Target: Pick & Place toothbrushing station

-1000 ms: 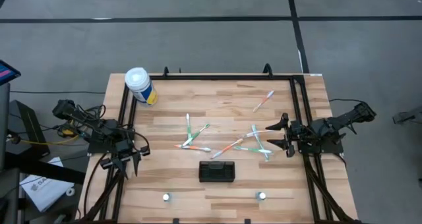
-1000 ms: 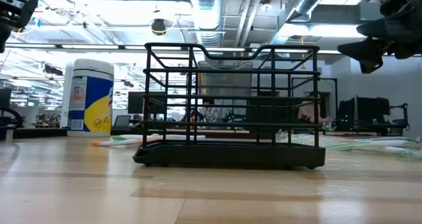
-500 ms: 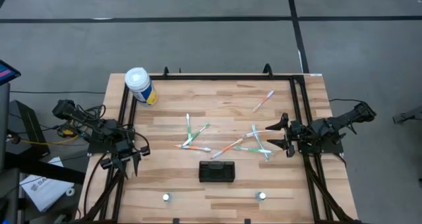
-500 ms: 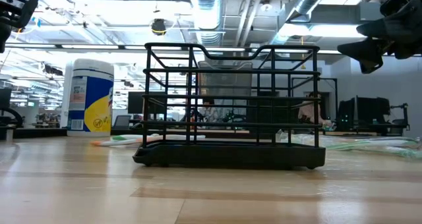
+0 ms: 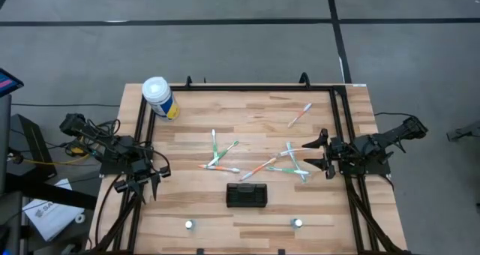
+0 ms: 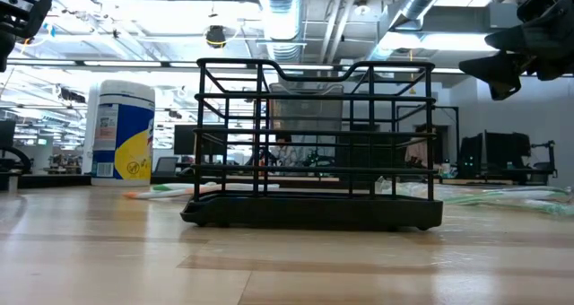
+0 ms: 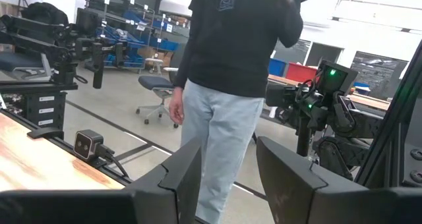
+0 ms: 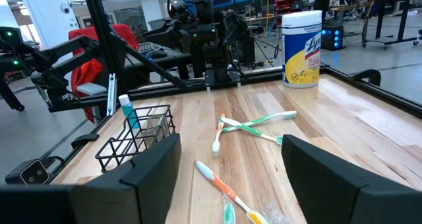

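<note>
The toothbrushing station point(image 5: 247, 195) is a small black wire holder standing on its base near the table's front edge. It also shows in the low view point(image 6: 314, 143) and in the right wrist view point(image 8: 135, 137), with a white-capped blue tube point(image 8: 128, 111) upright beyond it. My left gripper point(image 5: 147, 186) is open and empty at the table's left edge, left of the holder. My right gripper point(image 5: 321, 154) is open and empty at the table's right side, pointing toward the table's left over the toothbrushes point(image 5: 289, 165).
Several toothbrushes lie loose mid-table point(image 5: 219, 156) point(image 8: 254, 125), and one lies apart at the far right point(image 5: 300, 114). A white-lidded canister point(image 5: 159, 97) stands at the far left corner. Two small white-capped tubes point(image 5: 189, 225) sit at the front edge. A person point(image 7: 227, 66) stands beyond the table.
</note>
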Action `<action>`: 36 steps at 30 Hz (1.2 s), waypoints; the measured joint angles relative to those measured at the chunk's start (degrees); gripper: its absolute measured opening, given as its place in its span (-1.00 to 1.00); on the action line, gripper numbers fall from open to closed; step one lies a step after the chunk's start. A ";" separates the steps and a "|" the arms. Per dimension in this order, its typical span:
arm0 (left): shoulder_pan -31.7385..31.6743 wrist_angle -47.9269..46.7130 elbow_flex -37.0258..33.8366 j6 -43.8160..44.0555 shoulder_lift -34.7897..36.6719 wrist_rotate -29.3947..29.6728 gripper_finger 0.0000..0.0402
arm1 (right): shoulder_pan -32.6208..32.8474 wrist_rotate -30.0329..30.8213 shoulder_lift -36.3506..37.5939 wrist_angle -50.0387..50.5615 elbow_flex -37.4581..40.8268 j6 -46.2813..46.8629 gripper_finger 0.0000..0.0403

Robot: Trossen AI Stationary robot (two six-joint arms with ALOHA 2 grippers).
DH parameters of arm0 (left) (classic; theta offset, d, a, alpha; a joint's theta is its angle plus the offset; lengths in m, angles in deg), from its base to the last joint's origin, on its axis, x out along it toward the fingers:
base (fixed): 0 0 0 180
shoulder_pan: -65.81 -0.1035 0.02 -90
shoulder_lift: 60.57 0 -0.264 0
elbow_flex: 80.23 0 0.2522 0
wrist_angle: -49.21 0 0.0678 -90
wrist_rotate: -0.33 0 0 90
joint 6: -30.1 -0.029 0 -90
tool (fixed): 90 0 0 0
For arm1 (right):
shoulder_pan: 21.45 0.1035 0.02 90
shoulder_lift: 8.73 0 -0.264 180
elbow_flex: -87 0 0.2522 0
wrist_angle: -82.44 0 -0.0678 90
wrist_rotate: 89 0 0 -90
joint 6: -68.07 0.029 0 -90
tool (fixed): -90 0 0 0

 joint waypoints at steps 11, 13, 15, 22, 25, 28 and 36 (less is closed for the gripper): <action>0.00 0.00 0.00 0.00 0.00 -0.01 -0.30 | -0.02 0.00 -0.01 0.00 -0.01 0.00 0.27; -0.01 0.00 -0.01 0.00 0.00 -0.02 -0.30 | -0.02 0.00 -0.01 0.01 -0.02 0.01 0.27; 0.00 0.00 0.00 0.00 0.00 0.00 -0.30 | -0.02 0.00 0.01 -0.01 0.00 -0.01 0.27; -0.01 0.00 0.00 0.00 0.00 -0.02 -0.30 | -0.02 0.00 0.01 0.00 0.00 -0.01 0.27; 0.01 0.00 -0.02 0.00 0.00 -0.02 -0.30 | -0.01 0.00 0.00 0.01 -0.02 0.01 0.27; 0.01 0.00 0.00 0.00 0.00 0.00 -0.30 | 0.00 0.00 0.01 0.00 -0.01 0.01 0.27; 0.01 0.42 -0.01 -10.64 -0.02 2.14 -0.30 | 0.00 0.02 0.01 0.01 -0.02 0.01 0.27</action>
